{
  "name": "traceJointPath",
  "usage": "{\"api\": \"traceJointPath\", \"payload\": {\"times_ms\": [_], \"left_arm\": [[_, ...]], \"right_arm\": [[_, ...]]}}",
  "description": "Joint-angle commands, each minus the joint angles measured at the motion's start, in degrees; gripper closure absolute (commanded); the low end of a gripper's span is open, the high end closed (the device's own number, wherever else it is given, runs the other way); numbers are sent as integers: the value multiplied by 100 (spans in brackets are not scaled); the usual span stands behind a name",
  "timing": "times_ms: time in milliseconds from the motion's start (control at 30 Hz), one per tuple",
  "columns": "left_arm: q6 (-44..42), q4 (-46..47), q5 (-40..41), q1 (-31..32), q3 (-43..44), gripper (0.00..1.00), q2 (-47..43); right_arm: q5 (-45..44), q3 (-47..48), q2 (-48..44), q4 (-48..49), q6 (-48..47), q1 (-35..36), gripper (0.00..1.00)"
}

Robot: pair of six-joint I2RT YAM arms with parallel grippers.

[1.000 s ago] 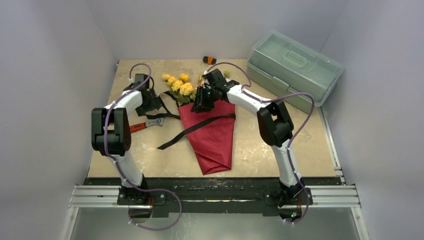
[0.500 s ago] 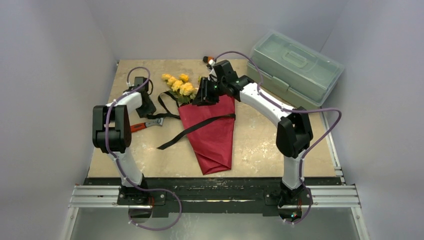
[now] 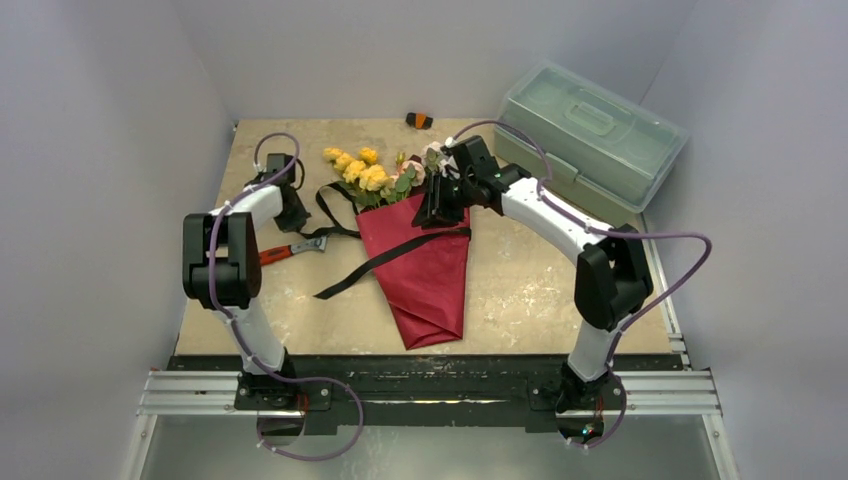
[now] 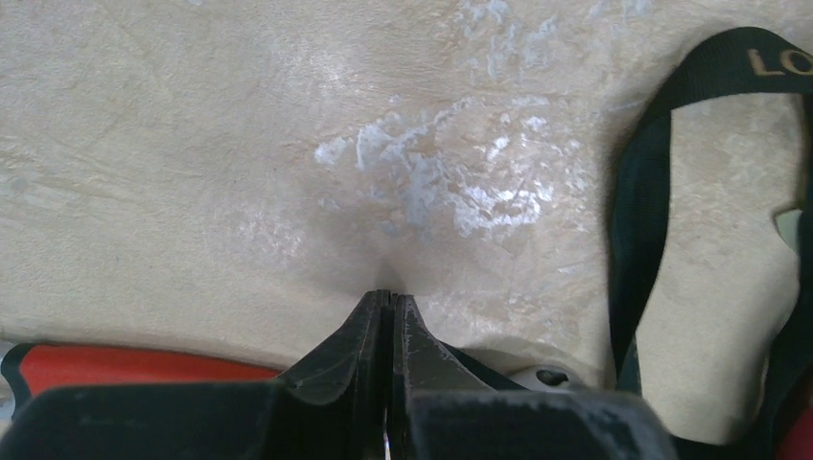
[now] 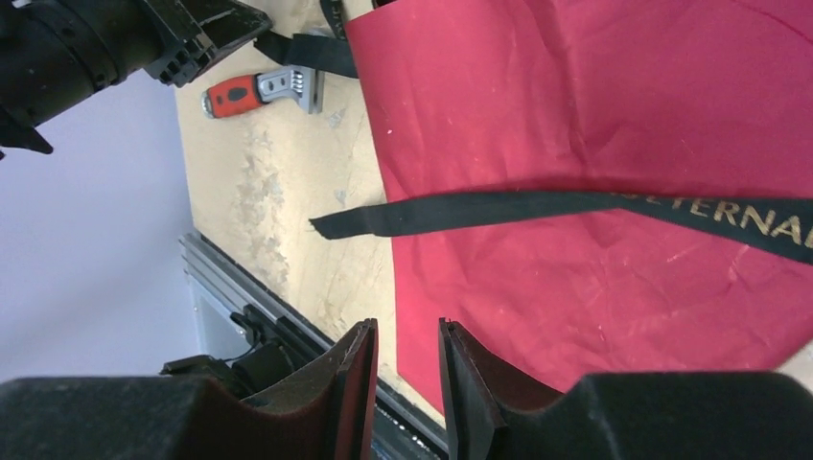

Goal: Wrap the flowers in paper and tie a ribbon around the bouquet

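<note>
Left fingers [image 4: 362,350] just snapped closed, empty; ribbon [image 4: 628,240] beside, likely missed. Right fingers [image 5: 357,383] part-open, empty, swung over paper [image 5: 594,115]. Tie pending.

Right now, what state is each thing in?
Left gripper: shut on the ribbon's end, low over the table.
Right gripper: jaws slightly apart, nothing between.
Paper: folded into a cone, lying flat.
Flowers: lying in the cone, heads sticking out.
Ribbon: untied, draped loose across the paper.
Box: lid closed.
Wrench: lying flat, untouched.
</note>
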State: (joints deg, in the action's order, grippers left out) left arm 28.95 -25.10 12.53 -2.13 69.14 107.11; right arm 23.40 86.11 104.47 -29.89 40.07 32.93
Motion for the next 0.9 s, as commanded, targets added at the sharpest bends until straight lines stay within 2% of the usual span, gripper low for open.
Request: {"api": "traceJointPath", "payload": {"times_ms": [0, 300, 467, 700, 800, 867], "left_arm": [[88, -133, -343, 2, 459, 100, -699], [451, -145, -858, 229, 1854, 100, -1662], [349, -87, -1022, 1189, 2378, 100, -1971], [23, 217, -2117, 2549, 2763, 100, -2179], [-104, 374, -2702, 3016, 2730, 100, -2194], [-178, 492, -2989, 3286, 2616, 100, -2254]], "right_arm": [[-285, -58, -683, -104, -61, -68, 63], [-1198, 101, -1467, -796, -301, -98, 62], [-1511, -162, -1891, -1033, -416, -188, 52], [-2021, -824, -2562, -1211, -712, -417, 40], [-2292, -1064, -2759, -1247, -901, -499, 24], [-2446, -1156, -2778, -1321, -1042, -534, 19]]}}
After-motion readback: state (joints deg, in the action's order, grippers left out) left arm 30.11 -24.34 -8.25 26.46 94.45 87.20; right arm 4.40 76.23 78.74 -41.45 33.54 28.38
